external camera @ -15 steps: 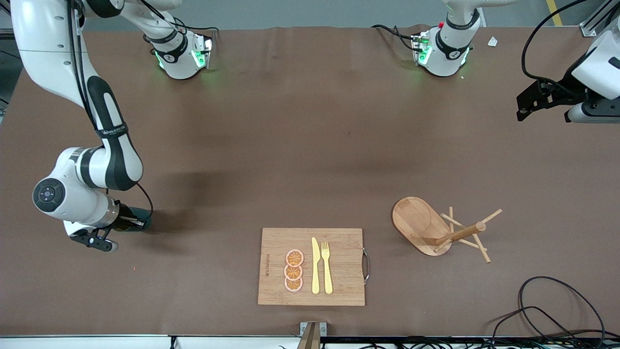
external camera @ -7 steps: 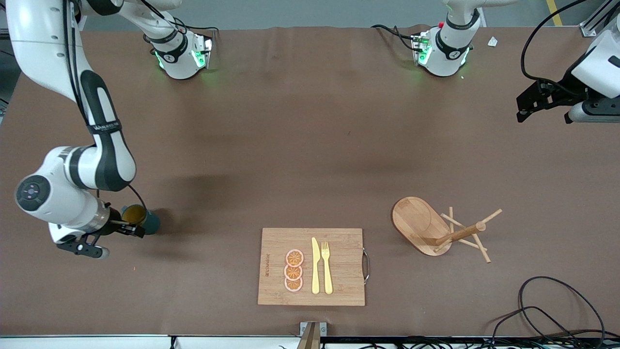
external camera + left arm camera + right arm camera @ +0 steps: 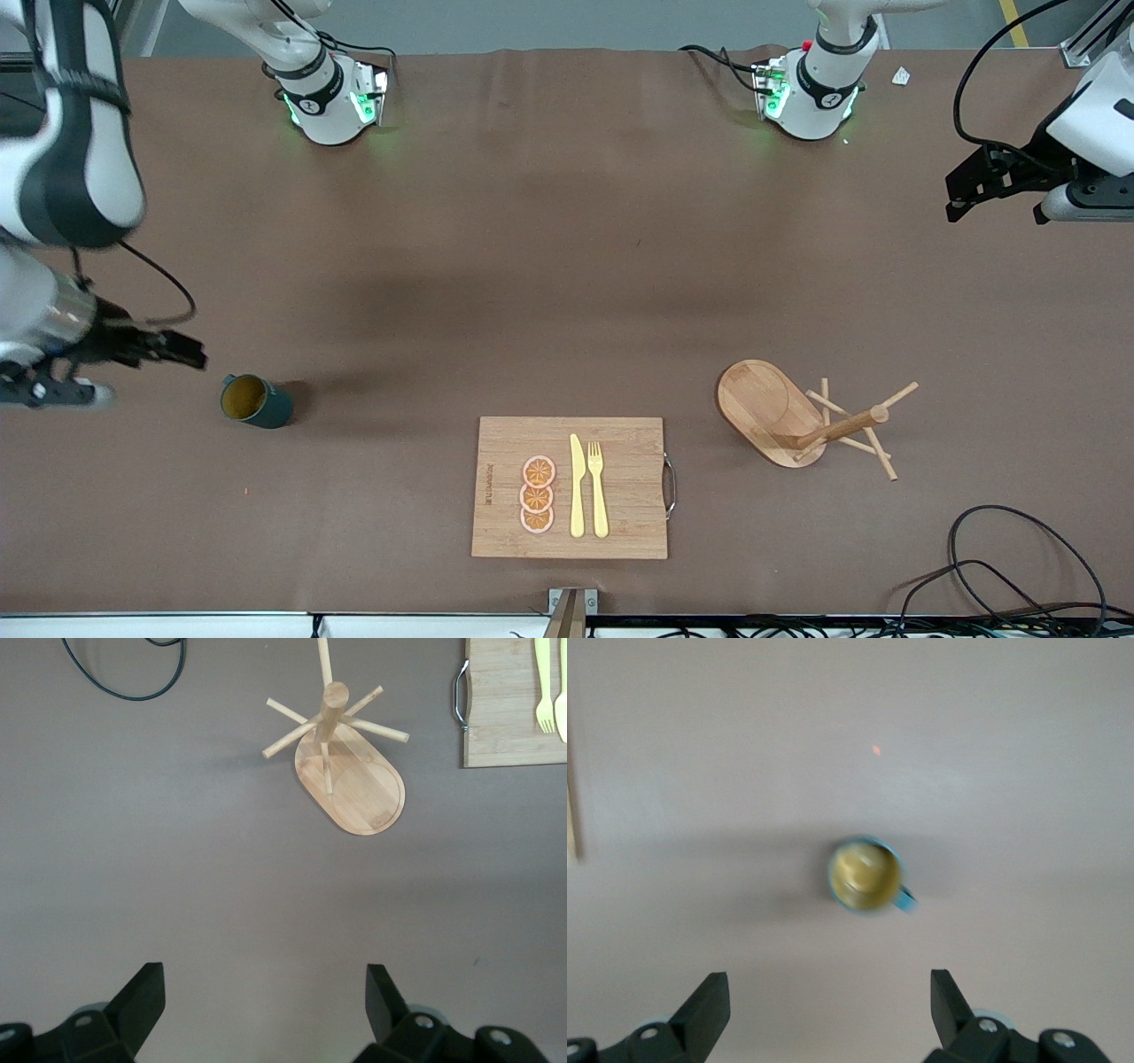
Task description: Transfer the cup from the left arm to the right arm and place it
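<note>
The cup (image 3: 255, 400), dark teal outside and ochre inside, stands upright and alone on the brown table toward the right arm's end. From the right wrist view the cup (image 3: 866, 873) shows from above with its small handle. My right gripper (image 3: 188, 354) hangs open and empty above the table beside the cup, clear of it; the right gripper (image 3: 830, 992) shows only table between its fingers. My left gripper (image 3: 957, 199) waits open and empty, raised at the left arm's end; the left gripper (image 3: 266, 988) looks down on the table with the peg rack and part of the cutting board.
A wooden peg rack (image 3: 802, 418) on an oval base stands toward the left arm's end. A bamboo cutting board (image 3: 620, 523) near the front edge carries a yellow knife (image 3: 577, 487), a fork (image 3: 598, 489) and three orange slices (image 3: 537, 494). Black cables (image 3: 1001, 567) lie at the near corner.
My right gripper opened and let go of the cup, then rose and drew back toward the right arm's end. The cup stays standing on the table. The left arm has not moved.
</note>
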